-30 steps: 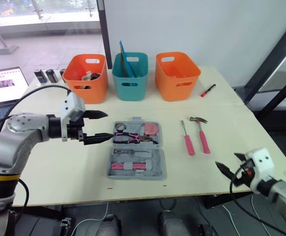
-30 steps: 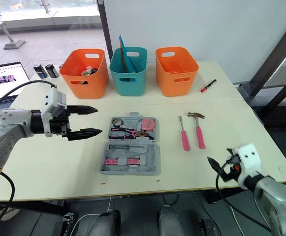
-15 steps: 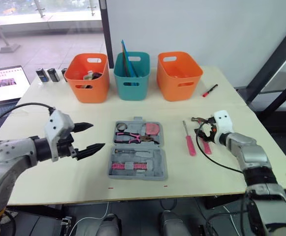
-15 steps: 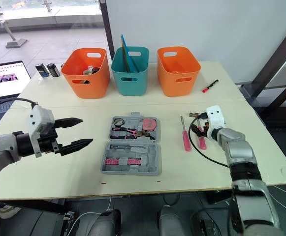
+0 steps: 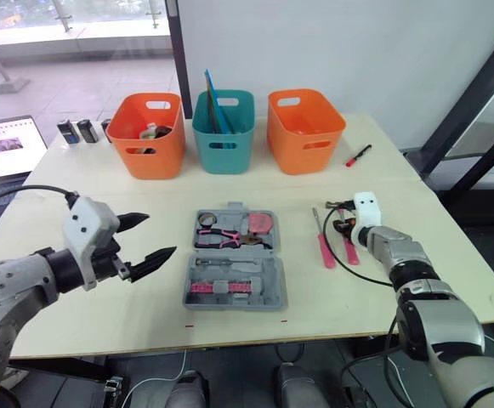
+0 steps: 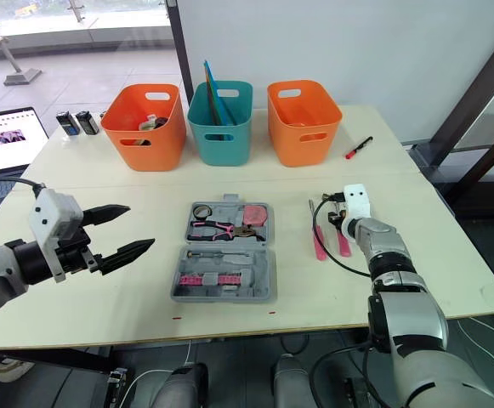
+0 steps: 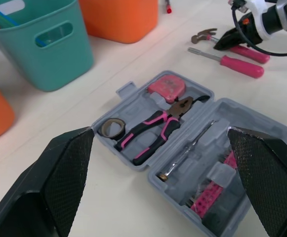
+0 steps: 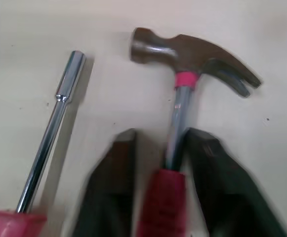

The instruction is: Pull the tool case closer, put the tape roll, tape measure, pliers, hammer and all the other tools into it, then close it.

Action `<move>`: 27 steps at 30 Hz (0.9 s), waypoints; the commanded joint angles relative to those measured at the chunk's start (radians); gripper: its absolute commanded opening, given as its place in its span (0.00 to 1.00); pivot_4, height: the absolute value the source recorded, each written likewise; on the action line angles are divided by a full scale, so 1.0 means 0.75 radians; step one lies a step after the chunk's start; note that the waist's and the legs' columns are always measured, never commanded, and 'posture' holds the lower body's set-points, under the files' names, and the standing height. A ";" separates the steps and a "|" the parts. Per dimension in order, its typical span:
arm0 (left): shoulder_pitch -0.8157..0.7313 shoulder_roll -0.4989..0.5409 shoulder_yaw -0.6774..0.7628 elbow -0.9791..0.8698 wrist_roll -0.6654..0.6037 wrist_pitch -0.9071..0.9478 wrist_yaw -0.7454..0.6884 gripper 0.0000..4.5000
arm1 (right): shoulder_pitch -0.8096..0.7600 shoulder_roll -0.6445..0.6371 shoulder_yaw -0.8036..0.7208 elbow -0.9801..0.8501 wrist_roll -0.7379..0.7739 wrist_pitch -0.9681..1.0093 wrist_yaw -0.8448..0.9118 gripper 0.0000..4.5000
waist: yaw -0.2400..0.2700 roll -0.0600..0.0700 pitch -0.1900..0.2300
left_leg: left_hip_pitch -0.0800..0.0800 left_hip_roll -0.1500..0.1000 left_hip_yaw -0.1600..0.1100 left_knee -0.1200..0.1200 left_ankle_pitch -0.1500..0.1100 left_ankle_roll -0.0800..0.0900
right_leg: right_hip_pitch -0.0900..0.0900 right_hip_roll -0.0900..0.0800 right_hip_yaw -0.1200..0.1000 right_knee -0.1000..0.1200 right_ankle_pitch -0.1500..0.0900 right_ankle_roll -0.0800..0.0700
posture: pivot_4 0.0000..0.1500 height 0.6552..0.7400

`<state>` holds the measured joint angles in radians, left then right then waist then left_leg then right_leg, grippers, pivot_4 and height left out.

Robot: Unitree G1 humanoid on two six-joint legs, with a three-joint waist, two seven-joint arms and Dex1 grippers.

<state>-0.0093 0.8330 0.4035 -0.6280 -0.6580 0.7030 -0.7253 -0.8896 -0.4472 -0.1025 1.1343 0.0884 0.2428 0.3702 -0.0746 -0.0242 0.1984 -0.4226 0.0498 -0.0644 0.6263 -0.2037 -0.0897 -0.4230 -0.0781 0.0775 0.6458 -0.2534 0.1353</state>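
Note:
The grey tool case (image 5: 281,285) lies open mid-table, holding the tape roll (image 7: 109,128), pink-handled pliers (image 7: 155,126), pink tape measure (image 7: 167,85) and some bits. To its right lie a hammer (image 5: 352,252) and a pink-handled screwdriver (image 5: 325,246). My right gripper (image 8: 163,136) is down on the hammer, its fingers (image 8: 111,187) open on both sides of the handle at the top of the pink grip. My left gripper (image 5: 161,233) hovers open to the left of the case, holding nothing.
Two orange bins (image 5: 148,133) (image 5: 305,129) and a teal bin (image 5: 224,132) line the back of the table. A red marker (image 5: 359,155) lies at the back right. A laptop (image 5: 4,144) sits off the left edge.
My right arm has swung from the front right edge to the hammer and its fingers now straddle the handle. My left gripper has drawn back from the case.

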 commanded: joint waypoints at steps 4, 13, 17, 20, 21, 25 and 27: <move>-0.078 -0.002 -0.079 0.036 0.025 -0.047 0.004 1.00 | -0.011 -0.031 -0.017 -0.049 -0.008 -0.042 0.044 0.08 | 0.002 0.000 0.000 | 0.000 0.000 0.000 0.000 0.000 0.000 | 0.001 0.000 0.000 0.000 0.000 0.000 | 1.00 0.93; -0.191 -0.018 -0.211 0.152 0.059 -0.105 -0.056 1.00 | 0.254 -0.160 -0.054 -0.770 0.086 0.334 0.193 0.08 | 0.008 0.002 0.001 | -0.001 0.000 0.000 -0.001 0.000 0.000 | 0.000 0.000 0.000 0.000 0.002 0.004 | 1.00 0.93; -0.224 -0.024 -0.252 0.195 0.069 -0.129 -0.084 1.00 | 0.477 -0.194 -0.054 -1.201 0.163 0.534 0.255 0.08 | 0.008 0.002 0.001 | -0.001 0.000 -0.001 -0.001 0.000 0.000 | 0.000 0.000 0.000 0.000 0.001 0.003 | 1.00 0.93; -0.245 -0.027 -0.286 0.229 0.083 -0.153 -0.112 1.00 | 0.662 -0.197 -0.047 -1.525 0.238 0.698 0.285 0.08 | 0.008 0.002 0.001 | -0.001 0.000 -0.001 -0.002 0.000 0.000 | -0.001 0.000 0.000 0.000 -0.001 0.001 | 1.00 0.93; -0.250 -0.029 -0.296 0.237 0.087 -0.158 -0.119 1.00 | 0.712 -0.184 -0.053 -1.610 0.268 0.739 0.286 0.08 | 0.007 0.002 0.001 | -0.001 0.000 -0.001 -0.001 0.000 0.000 | -0.001 0.000 0.000 0.000 -0.001 0.001 | 1.00 0.93; -0.272 -0.038 -0.325 0.264 0.101 -0.174 -0.137 1.00 | 0.883 -0.158 -0.046 -1.872 0.332 0.797 0.284 0.08 | 0.009 0.002 0.001 | -0.001 0.000 0.000 0.000 0.000 0.000 | -0.001 0.000 0.000 0.000 0.000 0.000 | 1.00 0.93; -0.279 -0.042 -0.334 0.269 0.106 -0.176 -0.146 1.00 | 0.950 -0.141 -0.043 -1.955 0.343 0.807 0.264 0.08 | 0.012 0.002 0.001 | -0.001 0.000 -0.001 0.000 0.000 0.000 | -0.001 0.000 0.000 0.000 -0.001 0.000 | 1.00 0.93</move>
<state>-0.2067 0.8023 0.1510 -0.4215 -0.5849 0.5948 -0.8269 -0.1866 -0.5588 -0.1203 -0.2548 0.3255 0.8485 0.5752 -0.0659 -0.0230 0.1991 -0.4235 0.0498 -0.0648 0.6263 -0.2037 -0.0898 -0.4238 -0.0779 0.0777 0.6457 -0.2540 0.1356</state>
